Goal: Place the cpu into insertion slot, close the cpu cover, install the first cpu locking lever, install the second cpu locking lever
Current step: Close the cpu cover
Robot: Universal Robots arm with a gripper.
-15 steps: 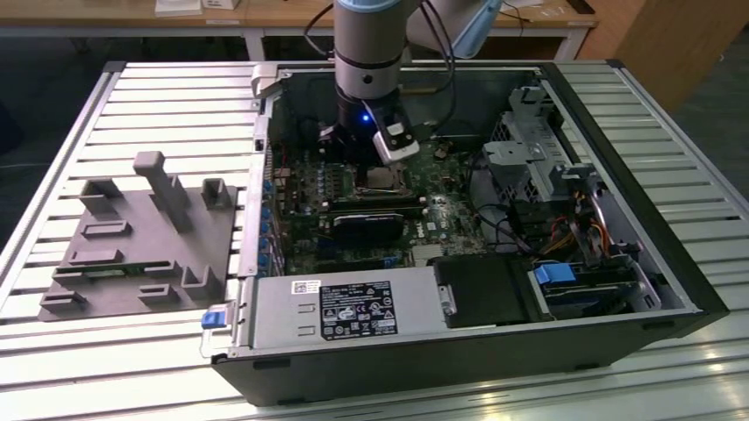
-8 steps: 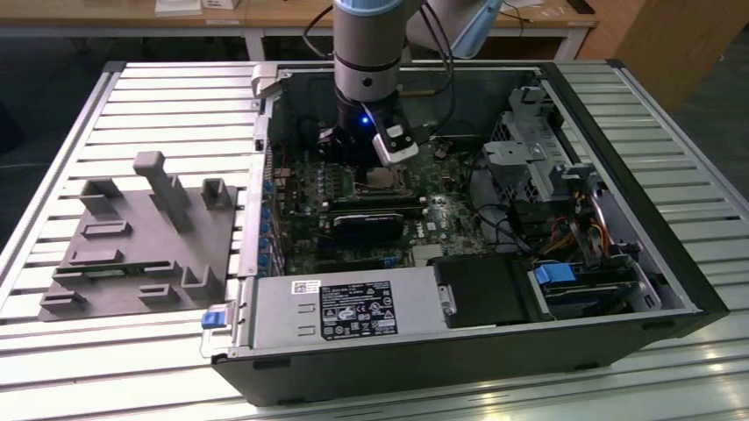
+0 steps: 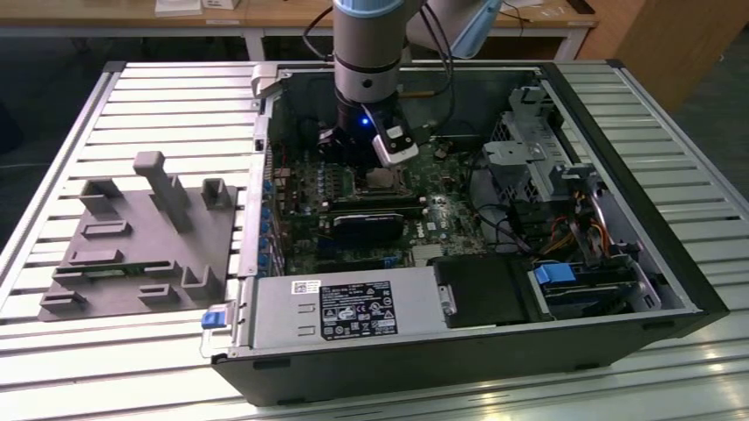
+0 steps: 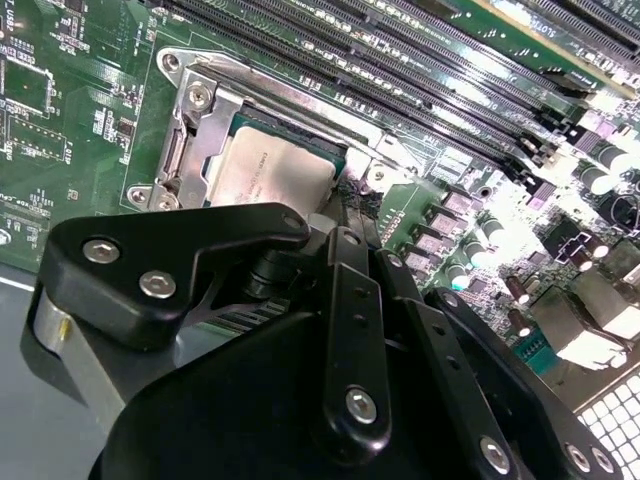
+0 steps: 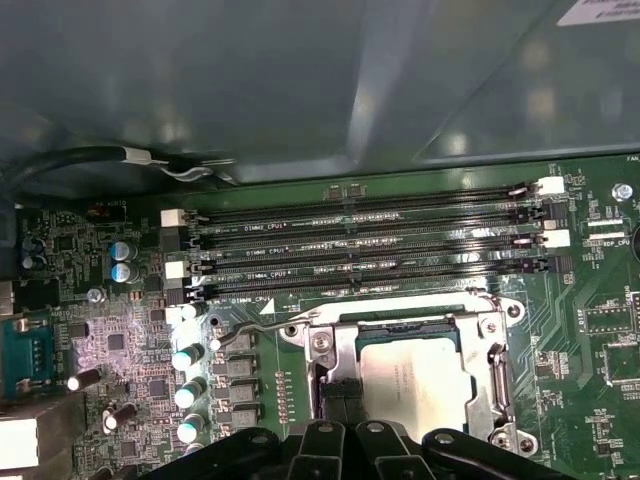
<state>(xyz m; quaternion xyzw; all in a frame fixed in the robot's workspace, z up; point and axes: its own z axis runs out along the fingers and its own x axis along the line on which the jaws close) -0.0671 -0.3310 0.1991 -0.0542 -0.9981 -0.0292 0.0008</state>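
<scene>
Gripper (image 5: 340,402) at cpu cover (image 5: 345,352) edge; it is shut, holding nothing. Cpu (image 5: 415,375) flat, top upward; near side hidden behind gripper.

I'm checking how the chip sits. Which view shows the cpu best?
The first wrist view: the cpu faces the camera almost squarely. The second wrist view shows it slanted, partly behind the gripper. The exterior view shows it as a small pale square below the wrist.
</scene>
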